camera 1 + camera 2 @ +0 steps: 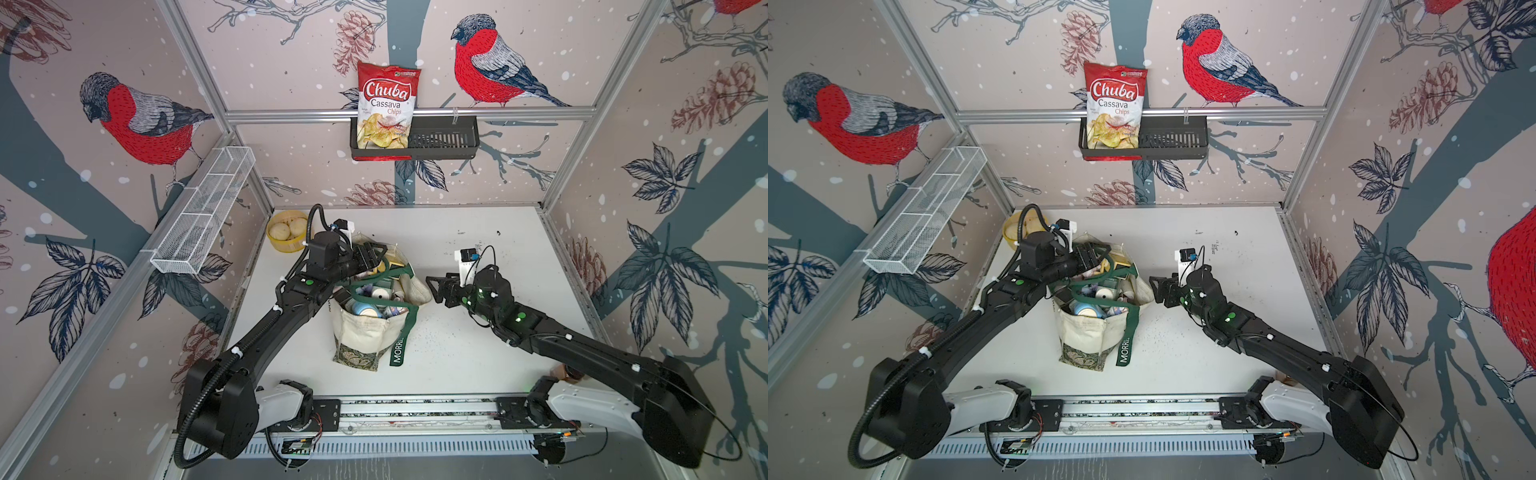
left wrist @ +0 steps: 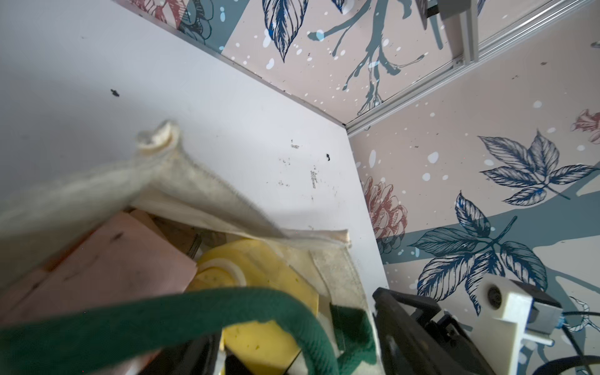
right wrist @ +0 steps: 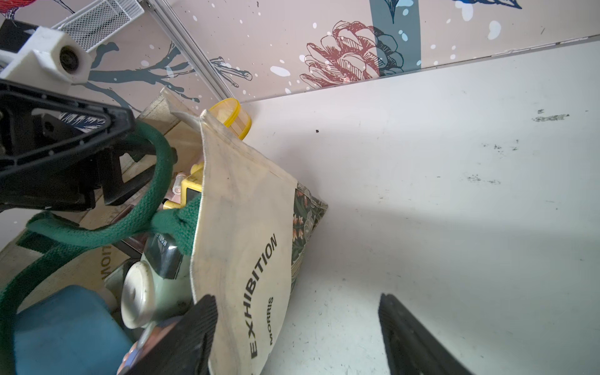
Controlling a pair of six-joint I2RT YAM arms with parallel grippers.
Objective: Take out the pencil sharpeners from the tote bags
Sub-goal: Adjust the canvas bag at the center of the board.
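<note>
The cream tote bag (image 1: pixel 365 336) (image 1: pixel 1088 332) stands open mid-table, packed with pencil sharpeners (image 1: pixel 374 299). My left gripper (image 1: pixel 376 255) (image 1: pixel 1102 257) is part shut at the bag's far rim. In the left wrist view a yellow sharpener (image 2: pixel 259 324) and a green strap (image 2: pixel 130 321) lie between its jaws (image 2: pixel 292 341), beside a pink sharpener (image 2: pixel 107 259). My right gripper (image 1: pixel 434 291) (image 3: pixel 295 300) is open at the bag's right side, one finger (image 3: pixel 194 324) inside the rim, the other over the table. Blue (image 3: pixel 65 324), pale green (image 3: pixel 152 285) and yellow (image 3: pixel 191 188) sharpeners show inside.
A yellow bowl (image 1: pixel 286 237) with pale round things sits at the back left corner. A chips bag (image 1: pixel 388 108) stands in a black wall basket (image 1: pixel 449 141). A white wire shelf (image 1: pixel 203 212) hangs on the left wall. A brown jar (image 1: pixel 569 372) peeks from under my right arm.
</note>
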